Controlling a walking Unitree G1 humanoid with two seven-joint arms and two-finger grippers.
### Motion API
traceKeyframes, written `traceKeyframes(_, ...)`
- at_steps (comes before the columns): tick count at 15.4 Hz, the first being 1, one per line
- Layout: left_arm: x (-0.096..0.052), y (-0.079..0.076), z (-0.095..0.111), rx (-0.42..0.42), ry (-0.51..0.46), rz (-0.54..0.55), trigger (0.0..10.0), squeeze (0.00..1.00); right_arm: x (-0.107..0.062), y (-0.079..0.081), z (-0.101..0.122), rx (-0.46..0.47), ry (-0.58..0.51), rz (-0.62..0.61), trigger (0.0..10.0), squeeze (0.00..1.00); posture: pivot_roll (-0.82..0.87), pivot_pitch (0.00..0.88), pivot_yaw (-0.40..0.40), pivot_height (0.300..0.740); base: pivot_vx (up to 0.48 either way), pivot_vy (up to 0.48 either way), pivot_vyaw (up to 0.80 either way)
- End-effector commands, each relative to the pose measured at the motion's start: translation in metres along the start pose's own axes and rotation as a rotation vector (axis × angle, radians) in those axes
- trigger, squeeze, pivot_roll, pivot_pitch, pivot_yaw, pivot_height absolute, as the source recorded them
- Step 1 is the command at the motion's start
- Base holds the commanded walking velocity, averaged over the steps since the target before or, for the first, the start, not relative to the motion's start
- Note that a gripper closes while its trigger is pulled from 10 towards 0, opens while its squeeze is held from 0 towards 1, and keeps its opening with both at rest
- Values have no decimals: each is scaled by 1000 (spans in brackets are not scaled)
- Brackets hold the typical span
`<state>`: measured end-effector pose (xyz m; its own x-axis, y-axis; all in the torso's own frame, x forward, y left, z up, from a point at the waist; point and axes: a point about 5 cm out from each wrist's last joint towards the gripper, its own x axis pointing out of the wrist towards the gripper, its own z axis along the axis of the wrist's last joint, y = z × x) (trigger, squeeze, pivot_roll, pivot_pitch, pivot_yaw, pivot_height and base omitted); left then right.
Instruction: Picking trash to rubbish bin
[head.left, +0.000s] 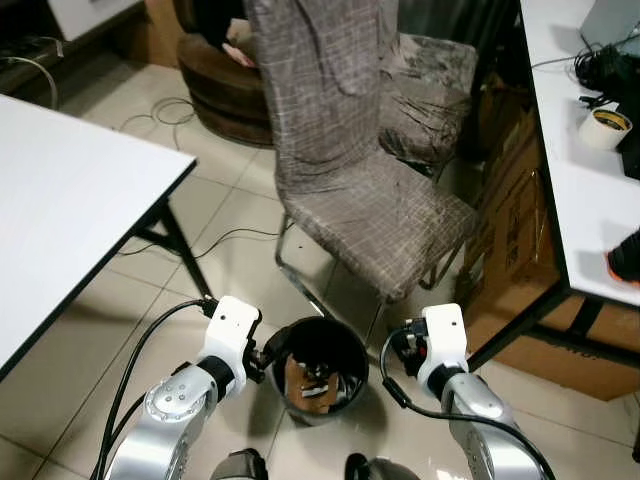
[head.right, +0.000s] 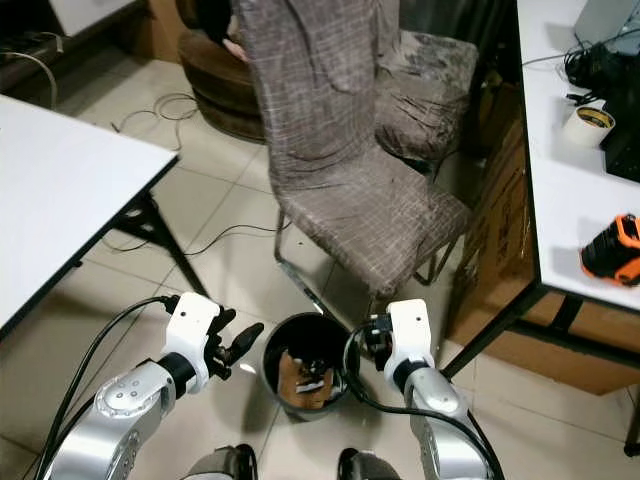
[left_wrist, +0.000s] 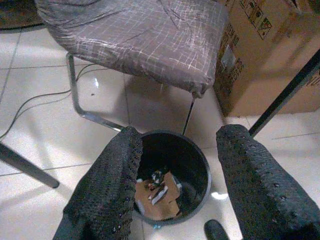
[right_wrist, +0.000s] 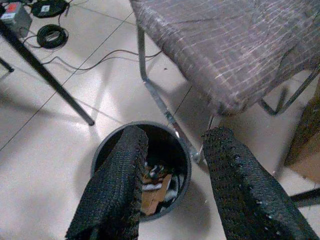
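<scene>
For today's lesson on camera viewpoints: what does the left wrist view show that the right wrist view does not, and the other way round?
Left wrist view alone: the printing on the cardboard boxes beside the chair. Right wrist view alone: a coiled black cable and a small grey box with a red part on the floor. Both: the black rubbish bin with brown cardboard scrap inside, the checked chair seat, pale floor tiles, and an open empty hand over the bin.

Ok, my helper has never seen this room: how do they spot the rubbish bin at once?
Find the grey checked chair between the two white tables. On the tiled floor by its chrome leg stands the rubbish bin: small, round, black, with brown cardboard scraps inside.
</scene>
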<state>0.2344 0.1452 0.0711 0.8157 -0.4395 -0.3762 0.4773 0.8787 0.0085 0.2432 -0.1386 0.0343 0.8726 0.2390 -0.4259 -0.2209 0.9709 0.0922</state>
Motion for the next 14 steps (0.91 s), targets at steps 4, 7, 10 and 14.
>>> traceKeyframes(4, -2, 1, -1, 17, 13, 1, 10000, 0, -3, 2, 3, 14, 8, -6, 10000, 0, -50, 90, -25, 740, -281, 0, 0)
traceKeyframes(7, -2, 1, -1, 21, 13, -5, 10000, 0, -3, 5, 3, 14, 16, 2, 10000, 0, -47, 84, -24, 740, -270, 0, 0)
traceKeyframes(10, -2, 1, -1, 25, 13, -10, 10000, 0, -2, 6, 2, 15, 21, 4, 10000, 0, -46, 77, -24, 740, -271, 0, 0)
traceKeyframes(14, -1, 2, 0, 30, 12, -11, 10000, 0, -3, 7, 1, 16, 25, 6, 10000, 0, -46, 70, -23, 740, -284, 0, 0)
